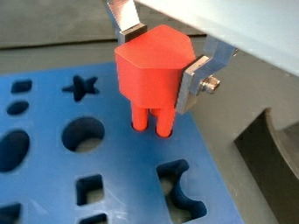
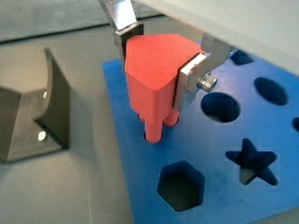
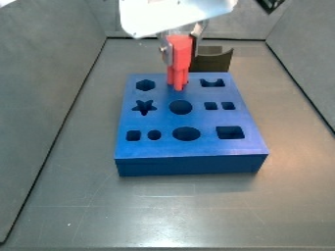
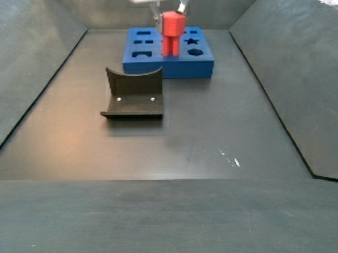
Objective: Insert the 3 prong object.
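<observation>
The 3 prong object (image 1: 149, 72) is a bright red piece with a blocky head and parallel prongs pointing down. My gripper (image 1: 163, 54) is shut on its head and holds it upright. Its prong tips are at the top face of the blue block (image 1: 47, 175), near the block's edge; they are just inside dark holes. In the wrist view (image 2: 156, 83) the prongs meet the block (image 2: 222, 197) near the middle of one edge. In one side view the red piece (image 3: 177, 61) (image 4: 171, 34) stands over the block's far part (image 3: 183, 157) (image 4: 199, 61), in the other over its near part, under the gripper (image 3: 179, 39) (image 4: 171, 17).
The blue block has several shaped holes: a star (image 2: 251, 160), round ones (image 1: 83, 134) and a hexagon (image 2: 181, 185). The dark fixture (image 4: 133, 94) stands on the grey floor beside the block, also in a wrist view (image 2: 41, 114). Grey walls surround the floor.
</observation>
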